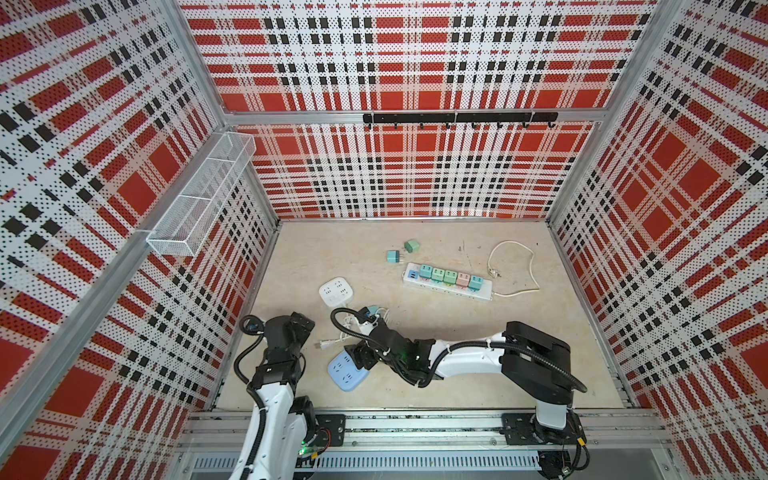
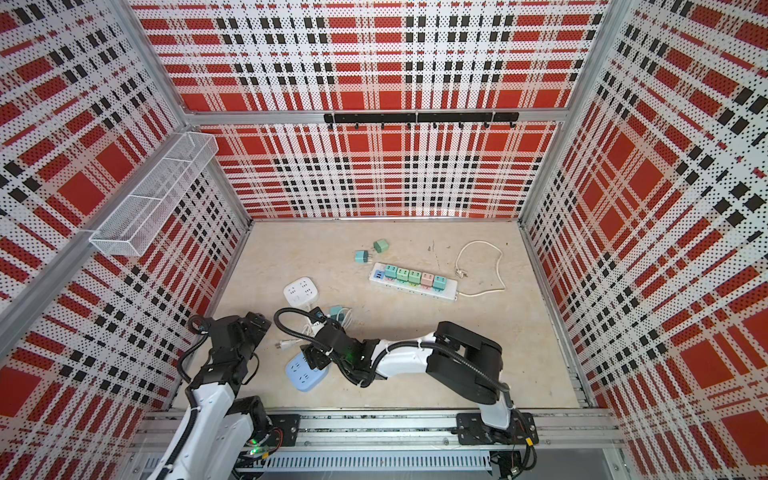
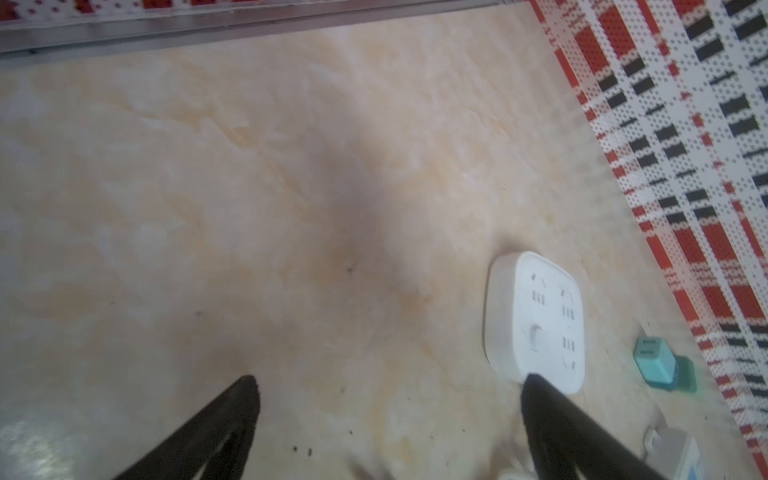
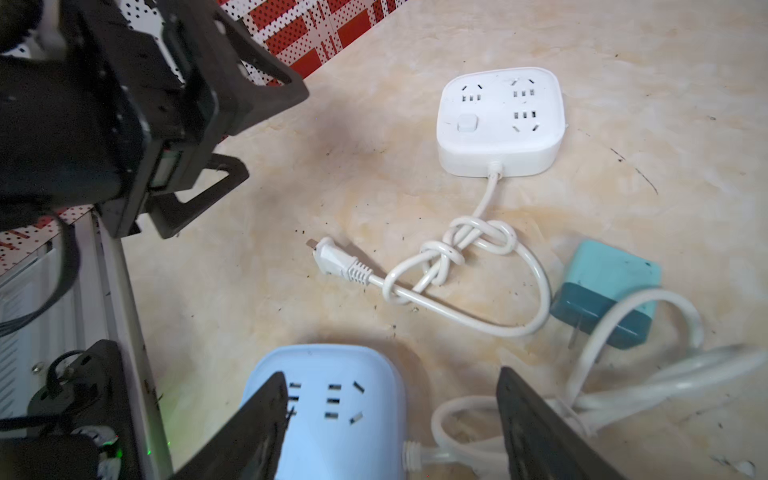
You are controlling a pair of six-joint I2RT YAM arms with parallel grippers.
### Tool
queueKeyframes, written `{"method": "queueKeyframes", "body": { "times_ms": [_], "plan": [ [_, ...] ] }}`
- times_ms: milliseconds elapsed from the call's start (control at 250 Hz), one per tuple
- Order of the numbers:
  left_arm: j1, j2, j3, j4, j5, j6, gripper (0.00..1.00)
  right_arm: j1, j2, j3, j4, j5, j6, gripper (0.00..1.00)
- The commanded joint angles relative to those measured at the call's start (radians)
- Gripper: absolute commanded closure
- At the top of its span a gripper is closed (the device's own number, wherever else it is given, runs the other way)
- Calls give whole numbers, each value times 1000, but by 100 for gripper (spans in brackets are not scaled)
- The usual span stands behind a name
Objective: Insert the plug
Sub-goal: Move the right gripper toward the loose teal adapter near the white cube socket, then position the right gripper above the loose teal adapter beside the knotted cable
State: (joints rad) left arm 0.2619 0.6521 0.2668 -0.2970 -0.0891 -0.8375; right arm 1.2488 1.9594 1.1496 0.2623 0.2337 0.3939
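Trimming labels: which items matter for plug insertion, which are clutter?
Likely job: light-blue square socket block; teal plug adapter nearby; right gripper, fingers open.
Probably lying about: white square socket block with knotted cord; long white power strip; loose green adapter; second teal adapter; white wire basket; black hook rail.

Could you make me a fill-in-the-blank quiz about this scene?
The socket box under the right gripper is light ___.
The white socket box's cord is tied in a ___.
The left gripper holds ___.
Between the long power strip and the back wall lie ___ loose adapters.
Missing words: blue; knot; nothing; two.
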Motion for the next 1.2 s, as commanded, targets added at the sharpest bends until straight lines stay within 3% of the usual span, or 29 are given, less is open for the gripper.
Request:
{"method": "queueKeyframes", "body": {
  "times_ms": [0,144,388,632,1057,1197],
  "plan": [
    [59,-68,-17,-50,101,-7,1,-6,68,73,-50,-31,-34,21],
    [62,-159,-26,-97,63,-12,1,1,147,188,-137,-44,-52,21],
    [63,-121,-21,-86,65,-20,1,26,247,350,-322,-32,-102,21],
    [63,-135,-28,-84,59,-27,1,52,264,393,-448,-30,-136,20],
    [64,-134,-27,-75,70,-29,1,63,62,122,-573,102,-178,23],
    [65,-132,-29,-61,93,-25,1,60,-38,-5,-565,154,-181,18]
  ]
}}
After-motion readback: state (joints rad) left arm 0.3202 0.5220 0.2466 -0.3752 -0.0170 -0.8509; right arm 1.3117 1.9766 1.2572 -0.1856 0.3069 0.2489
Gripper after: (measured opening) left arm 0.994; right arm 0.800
